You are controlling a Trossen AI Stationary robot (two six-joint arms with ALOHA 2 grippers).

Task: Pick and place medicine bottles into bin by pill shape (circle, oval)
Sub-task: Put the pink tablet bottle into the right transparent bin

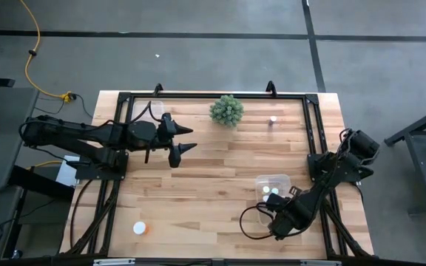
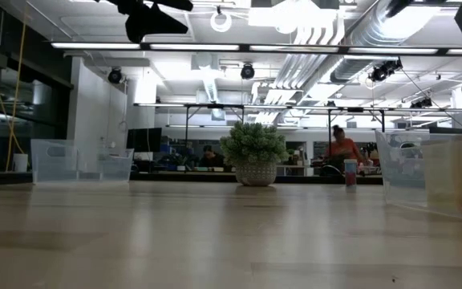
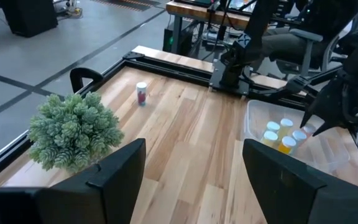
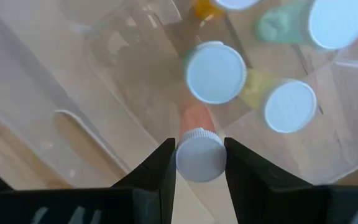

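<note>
One medicine bottle (image 4: 199, 155) clamped by the cap in right gripper (image 4: 199, 163), poised over clear bin (image 1: 281, 180) near table's right edge; next, release inside. Left gripper (image 3: 191, 174) wide, idle

Left tool (image 3: 191, 180): two dark fingers spread apart, nothing between them. Wooden counter (image 3: 191, 137). Green spiky plant ball (image 3: 73, 132) near the fingers. One white-capped bottle (image 3: 142, 93) upright beyond it. Clear bin (image 3: 328, 152) holding several capped bottles (image 3: 281, 135), right arm (image 3: 347, 93) above it.
</note>
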